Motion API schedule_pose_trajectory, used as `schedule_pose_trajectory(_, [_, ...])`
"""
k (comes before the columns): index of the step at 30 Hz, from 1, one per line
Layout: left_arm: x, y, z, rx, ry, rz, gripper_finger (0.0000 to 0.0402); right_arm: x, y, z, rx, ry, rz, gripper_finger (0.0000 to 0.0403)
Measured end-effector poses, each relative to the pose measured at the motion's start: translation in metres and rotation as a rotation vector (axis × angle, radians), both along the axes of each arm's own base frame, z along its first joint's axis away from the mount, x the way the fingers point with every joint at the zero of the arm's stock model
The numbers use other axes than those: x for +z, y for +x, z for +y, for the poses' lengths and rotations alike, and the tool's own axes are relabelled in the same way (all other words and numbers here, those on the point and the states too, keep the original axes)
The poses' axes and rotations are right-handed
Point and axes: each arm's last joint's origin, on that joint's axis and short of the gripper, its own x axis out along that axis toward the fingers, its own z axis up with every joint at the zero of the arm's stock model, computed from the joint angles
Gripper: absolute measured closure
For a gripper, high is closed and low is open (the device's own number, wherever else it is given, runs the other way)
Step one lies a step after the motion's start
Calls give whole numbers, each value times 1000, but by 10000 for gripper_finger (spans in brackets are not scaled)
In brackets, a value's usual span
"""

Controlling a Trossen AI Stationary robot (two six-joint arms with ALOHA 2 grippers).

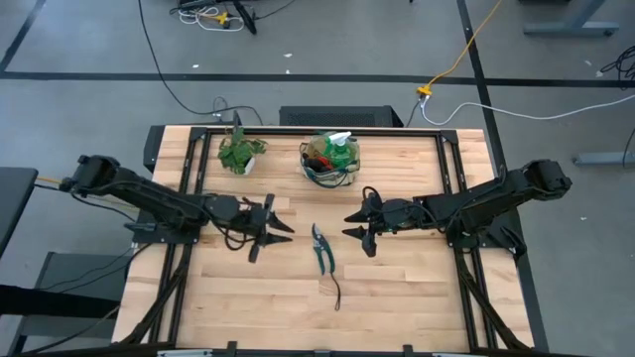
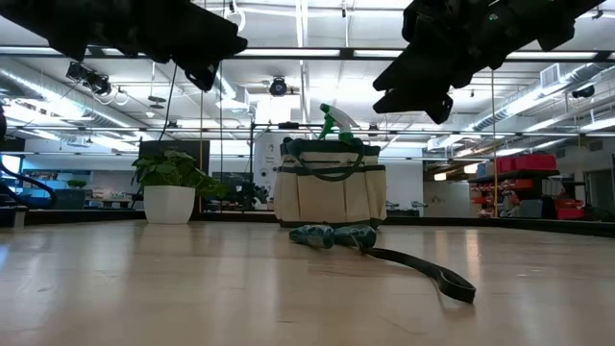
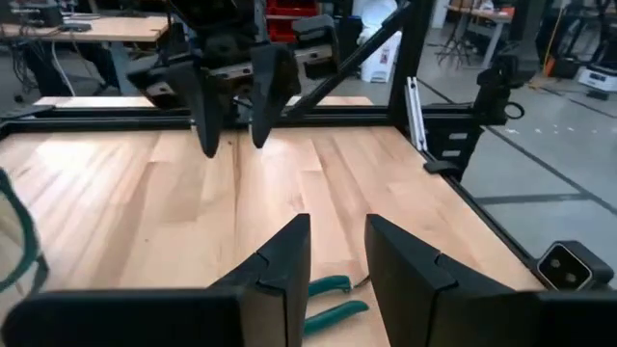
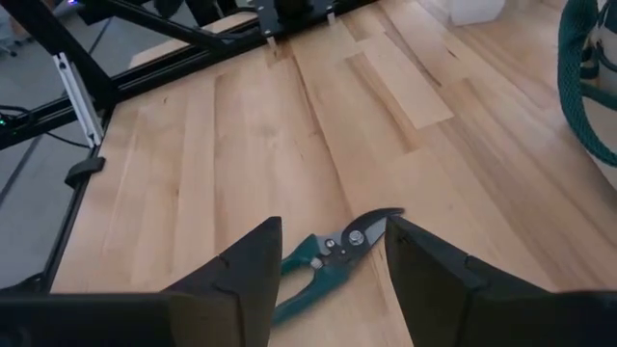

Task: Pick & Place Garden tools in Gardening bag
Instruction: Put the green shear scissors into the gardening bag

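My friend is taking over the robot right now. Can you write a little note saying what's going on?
Left end effector: open, empty, hovering left of the pruning shears.
Right end effector: open, empty, hovering on the shears' right.
Gardening bag: at the table's back, spray bottle already inside.
Shears lie on the wood mid-table, between both arms.
Left to do: pick up the shears and put them in the bag.

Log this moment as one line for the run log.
shears: on table, ungrasped | bag: holds spray bottle | left end effector: open, beside shears | right end effector: open, beside shears
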Motion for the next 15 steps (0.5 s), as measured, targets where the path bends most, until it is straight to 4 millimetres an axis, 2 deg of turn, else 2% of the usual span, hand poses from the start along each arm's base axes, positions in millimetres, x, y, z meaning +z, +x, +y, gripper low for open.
schedule_pose_trajectory(5, [-11, 10, -3, 11, -77, 24, 294, 0, 0, 0, 2, -5, 0, 217])
schedule_pose_trajectory(9, [-28, 18, -6, 14, -69, 99, 294, 0, 0, 0, 9, -16, -6, 217])
schedule_pose_trajectory(15, [-40, 48, -22, -37, 29, 176, 294, 1, 0, 0, 9, -16, -7, 217])
